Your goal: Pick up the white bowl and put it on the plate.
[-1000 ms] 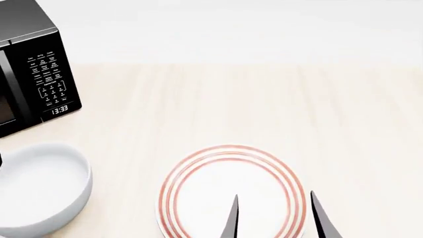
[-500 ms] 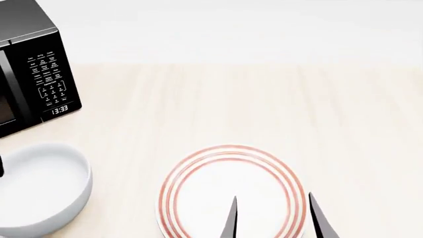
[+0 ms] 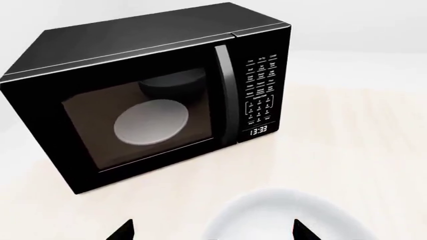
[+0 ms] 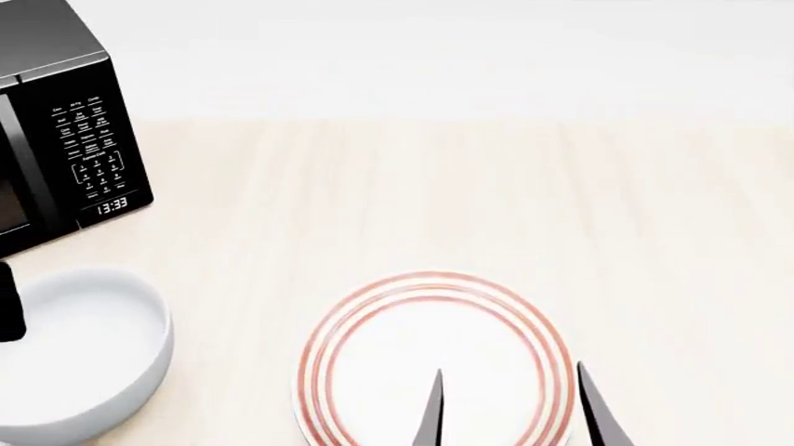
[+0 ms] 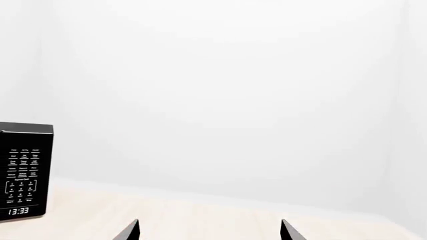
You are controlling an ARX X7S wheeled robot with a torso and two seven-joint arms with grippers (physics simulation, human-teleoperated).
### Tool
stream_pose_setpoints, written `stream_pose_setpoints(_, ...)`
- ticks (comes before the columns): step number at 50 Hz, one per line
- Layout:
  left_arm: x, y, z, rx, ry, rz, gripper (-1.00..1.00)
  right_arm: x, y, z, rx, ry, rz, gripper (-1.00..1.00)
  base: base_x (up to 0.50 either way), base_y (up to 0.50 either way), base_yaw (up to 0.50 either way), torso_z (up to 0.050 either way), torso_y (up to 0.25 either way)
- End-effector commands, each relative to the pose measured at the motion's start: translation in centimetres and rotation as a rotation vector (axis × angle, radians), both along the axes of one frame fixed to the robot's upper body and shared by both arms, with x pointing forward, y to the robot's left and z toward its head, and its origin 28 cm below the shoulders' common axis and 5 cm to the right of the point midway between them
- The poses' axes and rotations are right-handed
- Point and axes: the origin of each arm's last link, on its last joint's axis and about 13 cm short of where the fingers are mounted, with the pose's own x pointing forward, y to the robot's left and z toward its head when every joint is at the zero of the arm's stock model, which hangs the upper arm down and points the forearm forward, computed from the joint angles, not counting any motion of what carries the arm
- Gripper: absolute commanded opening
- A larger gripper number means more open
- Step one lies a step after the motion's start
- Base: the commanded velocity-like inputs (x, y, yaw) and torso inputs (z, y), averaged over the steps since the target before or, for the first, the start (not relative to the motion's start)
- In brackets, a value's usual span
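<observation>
Creeping into the head view at its left edge, a dark part of the left gripper now shows more fully beside the deep, round, glossy white bowl than it did half a second ago, while the right gripper has barely shifted over the shallow white plate with two red rings. That suggests the left arm is closing in on the bowl for the pickup, which has not yet happened: the bowl sits on the pale wooden tabletop, in front of the black microwave oven and well apart from the plate to its right. From the left wrist view the gripper's two dark fingertips stand wide apart, released, with the bowl's rim lying near one fingertip rather than centred between them, so the approach probably needs a little more alignment before closing on the wall. The right gripper's fingers are likewise spread and hold nothing, hanging above the near part of the plate; it may need to clear away before the bowl is set down.
</observation>
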Motion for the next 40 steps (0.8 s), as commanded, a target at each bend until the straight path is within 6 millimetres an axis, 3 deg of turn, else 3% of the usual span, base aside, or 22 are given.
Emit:
stream_pose_setpoints(1,0.4,-0.2,-0.9,-0.043,-0.003,-0.007,1.0,0.3,-0.2,0.0,-0.005,-0.009,0.0,1.0,0.0,0.0,0.0,0.0,0.0)
stream_pose_setpoints(40,2.2,0.1,-4.2,-0.058,0.033,0.021,1.0,0.4,-0.1,-0.1,-0.008,-0.007,0.003,1.0,0.0,0.0,0.0,0.0,0.0)
